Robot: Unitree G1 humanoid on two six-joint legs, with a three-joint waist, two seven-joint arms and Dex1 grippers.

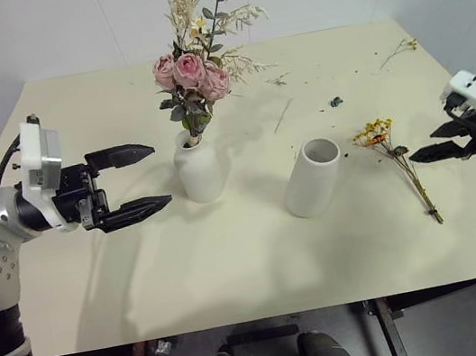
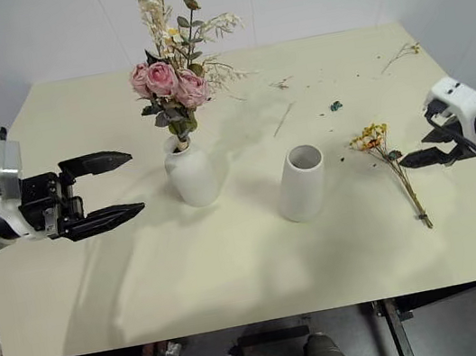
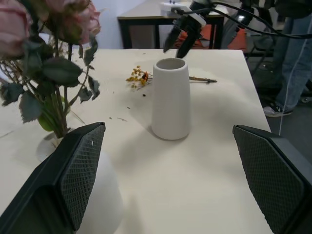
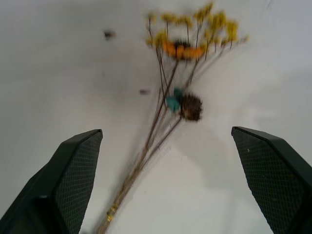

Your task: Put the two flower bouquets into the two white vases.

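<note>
Inside bottle vase [image 1: 199,168]: pink roses [image 1: 191,72]

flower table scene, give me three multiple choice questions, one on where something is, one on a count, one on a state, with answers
1. Where is the yellow bunch?
A. in the wide vase
B. flat on the table, on the right of the wide vase
C. in the left claw

2. How many white vases stand on the table?
A. one
B. two
C. three

3. How is the right claw?
A. open, holding nothing
B. shut on the yellow bunch
C. shut on a vase

Answers:
1. B, the bunch lies on the tabletop between the wide vase and the right claw.
2. B, the narrow-necked vase holding the pink roses, plus the wide vase.
3. A, its fingers stand wide apart over the bunch's stems.
</note>
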